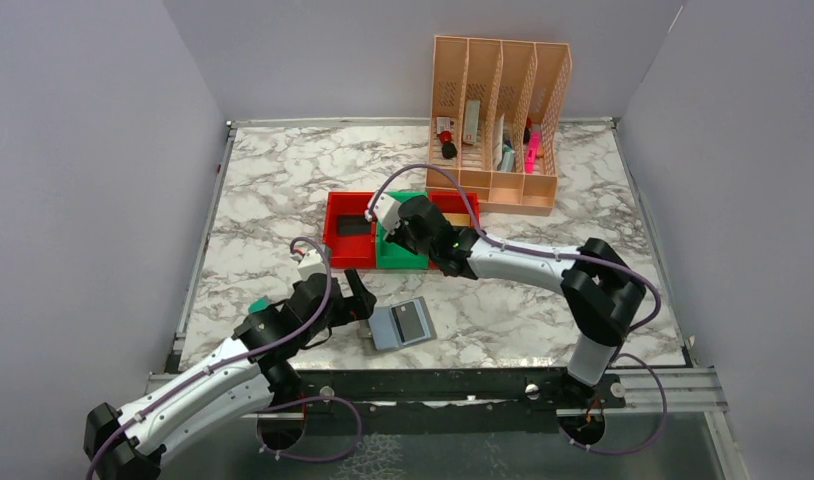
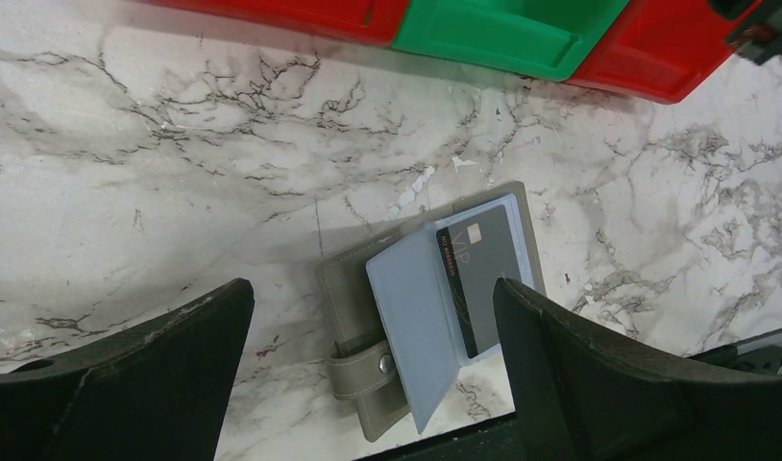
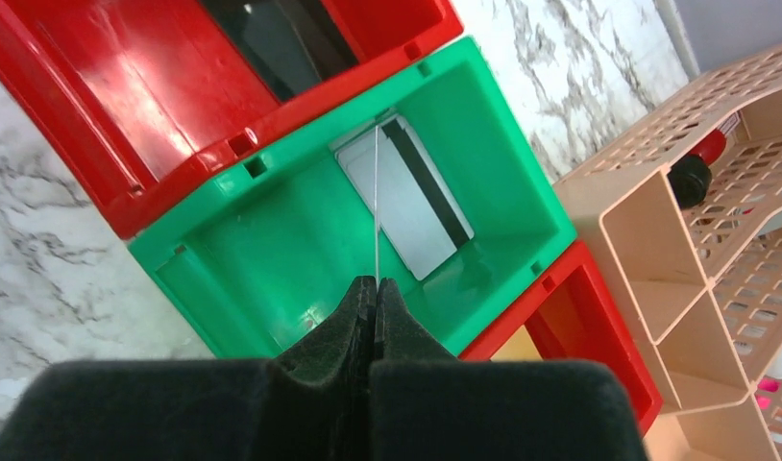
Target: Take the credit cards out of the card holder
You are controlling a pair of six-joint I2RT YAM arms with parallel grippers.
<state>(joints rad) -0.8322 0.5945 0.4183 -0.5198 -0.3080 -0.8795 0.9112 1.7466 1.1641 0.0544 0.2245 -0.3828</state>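
The grey card holder lies open on the marble near the front edge. In the left wrist view the card holder shows a blue-grey pocket flap and a dark card tucked in it. My left gripper is open and hovers over the holder, touching nothing. My right gripper is shut on a thin card seen edge-on over the green bin. A silver-grey card lies flat in that bin. A black card lies in the left red bin.
The red and green bins stand in a row mid-table. A gold-tan card shows in the right red bin. The peach slotted organiser stands behind them. A small teal block lies by my left arm.
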